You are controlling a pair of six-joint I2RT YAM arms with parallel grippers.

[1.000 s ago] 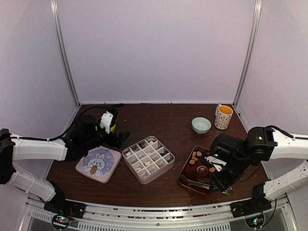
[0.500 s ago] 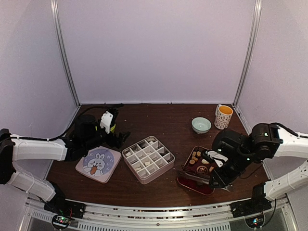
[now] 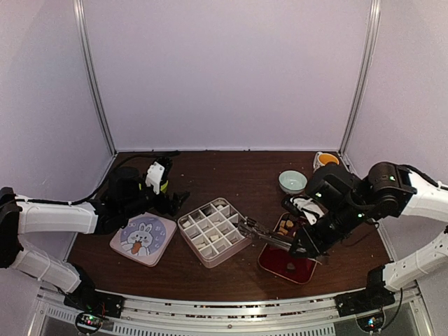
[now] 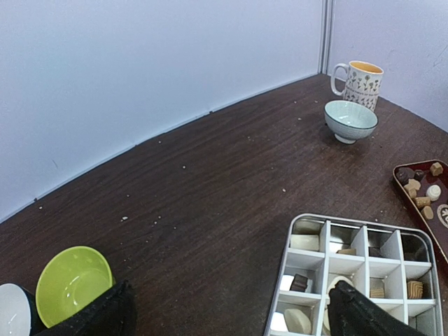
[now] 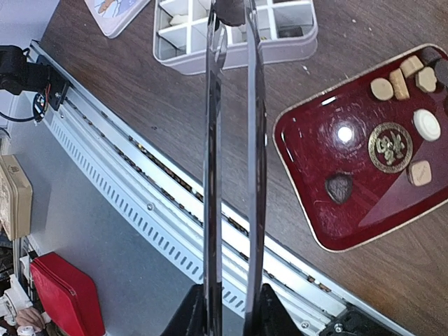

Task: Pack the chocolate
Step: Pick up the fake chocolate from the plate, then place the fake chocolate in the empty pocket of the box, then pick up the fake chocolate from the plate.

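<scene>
Chocolate pieces (image 3: 285,225) in tan, cream and brown lie at the far end of a red tray (image 3: 274,262). In the right wrist view they (image 5: 400,82) share the tray (image 5: 308,189) with several dark pieces (image 5: 339,187). Several pieces (image 4: 301,282) sit in cells of the grey divided box (image 3: 224,253). My right gripper (image 3: 302,246) is shut on metal tongs (image 5: 231,140). Their tips reach over the box's right edge (image 5: 231,61), and a dark piece seems pinched there. My left gripper (image 3: 176,201) is open and empty, left of the box (image 4: 280,287).
A rabbit-print lid (image 3: 143,238) lies left of the box. A green bowl (image 4: 73,283) and a white bowl (image 4: 12,318) sit by the left gripper. A pale bowl (image 3: 292,182) and a patterned mug (image 4: 360,78) stand at the back right. Crumbs dot the table.
My right arm has lifted the tongs off the red tray and swung them left, to the box's right edge. The left arm has not moved.
</scene>
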